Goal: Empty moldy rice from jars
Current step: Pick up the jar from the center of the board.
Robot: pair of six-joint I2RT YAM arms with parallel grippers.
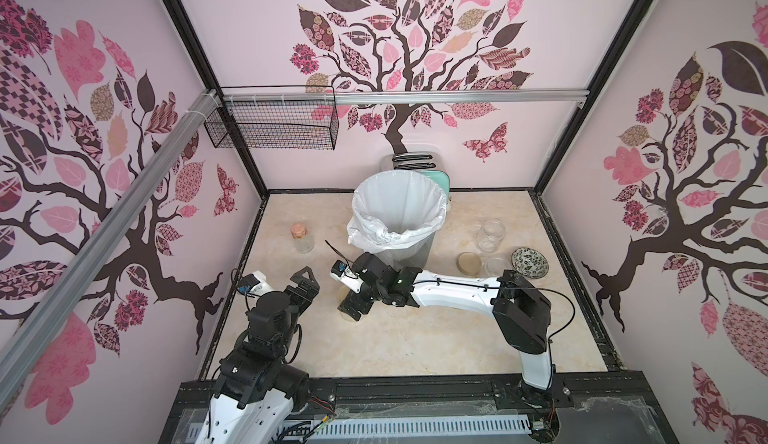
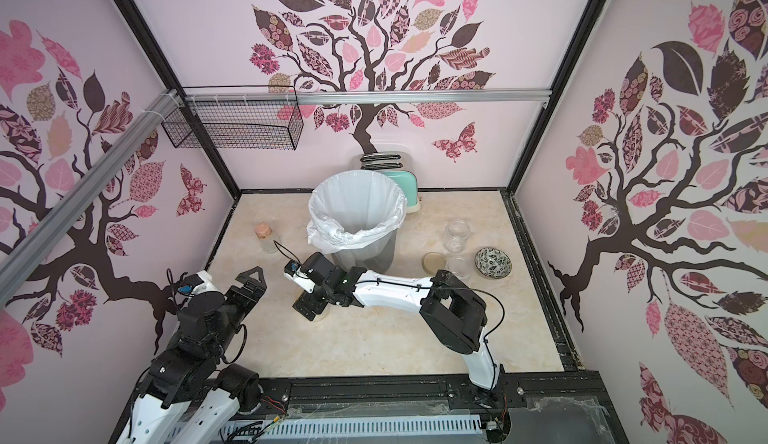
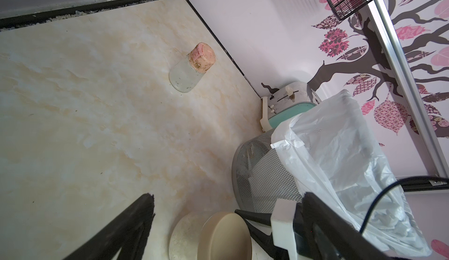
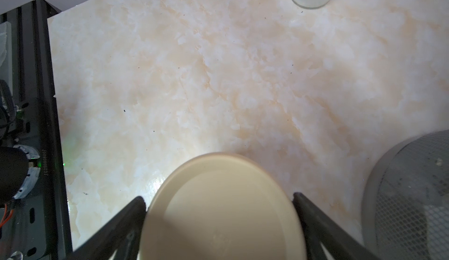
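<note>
Jar lid (image 4: 218, 220), clasped in right gripper (image 4: 220, 196)

We see the tabletop (image 1: 415, 338) in cream marble with beige veining. The walls (image 1: 257, 26) are pale pink, the tree decal (image 1: 397, 130) dark brown, its leaves pink, tan and maroon in checks, florals and swirls. The bin (image 3: 257, 171) is grey mesh, its liner (image 1: 395, 209) translucent white. The toaster (image 3: 288, 115) is mint and cream. The flask (image 1: 303, 244) is clear, its stopper (image 1: 298, 230) pinkish cork. The bowl (image 1: 529, 261) is dark with white floral print. The lid (image 4: 221, 210) is plain beige, the rice (image 3: 184, 237) off-white. We note the arms (image 1: 453, 292) are white with black joints, the wire basket (image 1: 274, 126) black
</note>
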